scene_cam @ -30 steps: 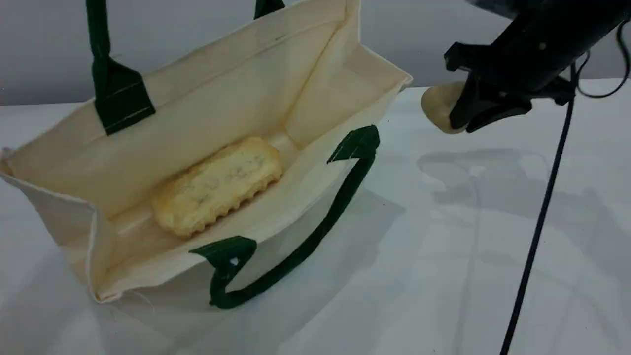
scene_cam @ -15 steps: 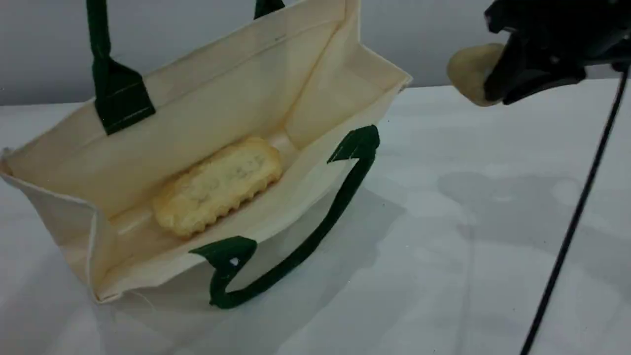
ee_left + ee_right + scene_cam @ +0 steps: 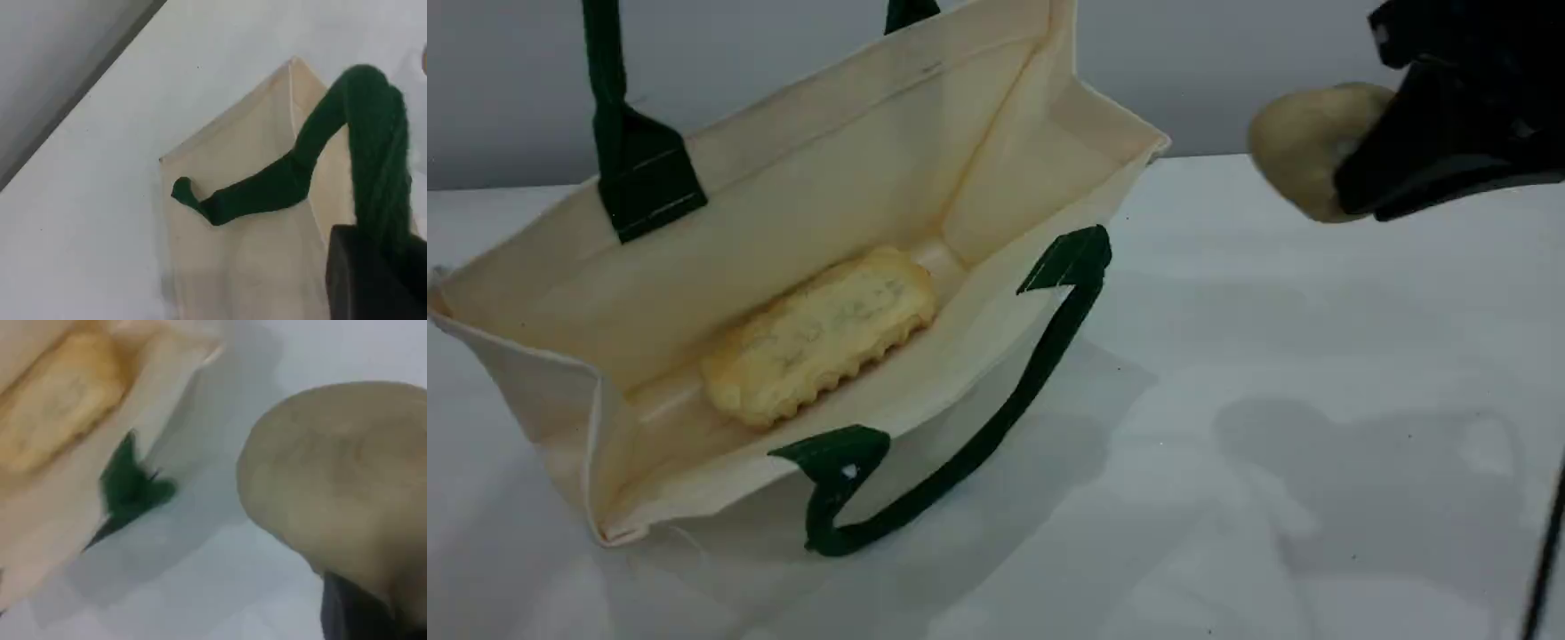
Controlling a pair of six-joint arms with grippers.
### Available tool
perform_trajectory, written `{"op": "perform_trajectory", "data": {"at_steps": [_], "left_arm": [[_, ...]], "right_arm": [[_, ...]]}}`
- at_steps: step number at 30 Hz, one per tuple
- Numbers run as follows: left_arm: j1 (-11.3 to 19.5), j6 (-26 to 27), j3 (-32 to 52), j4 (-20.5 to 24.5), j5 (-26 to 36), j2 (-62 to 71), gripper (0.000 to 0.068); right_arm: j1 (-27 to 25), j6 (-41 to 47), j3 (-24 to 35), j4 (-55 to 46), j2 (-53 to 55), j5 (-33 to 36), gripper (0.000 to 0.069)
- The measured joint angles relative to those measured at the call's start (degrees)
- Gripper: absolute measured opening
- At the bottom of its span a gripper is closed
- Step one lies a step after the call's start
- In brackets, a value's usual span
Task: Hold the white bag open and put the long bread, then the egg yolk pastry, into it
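The white bag (image 3: 854,151) stands open on the table at the left, its far green handle (image 3: 605,80) pulled upward out of the picture. The long bread (image 3: 818,333) lies flat on the bag's floor. In the left wrist view my left gripper (image 3: 390,263) is shut on that green handle (image 3: 360,127), above the bag (image 3: 253,253). To the right of the bag, above the table, my right gripper (image 3: 1414,164) is shut on the egg yolk pastry (image 3: 1303,147). The right wrist view shows the pastry (image 3: 340,487) close up, with the bread (image 3: 60,393) in the bag at the upper left.
The bag's near green handle (image 3: 996,418) droops over its front wall onto the white table (image 3: 1272,462). A black cable (image 3: 1547,551) hangs at the right edge. A grey wall (image 3: 1227,71) rises behind the table.
My right gripper has carried the pastry upward and to the right, and it now looks larger in the scene view. The bag, the bread and the left grip are unchanged.
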Motion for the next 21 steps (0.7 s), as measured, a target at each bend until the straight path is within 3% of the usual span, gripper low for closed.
{"op": "perform_trajectory", "data": {"at_steps": [12,21], "left_arm": [[0.0,-1.3,0.0,0.0,0.0,0.0,0.0084],[0.0,-1.3,0.0,-0.1,0.0,0.0,0.0084]], "right_arm": [[18.2,0.4,-0.1,5.9,-0.6,-2.5,0.0078],[22.1,0.4,-2.8,8.2,1.2,-5.2,0.0078]]}}
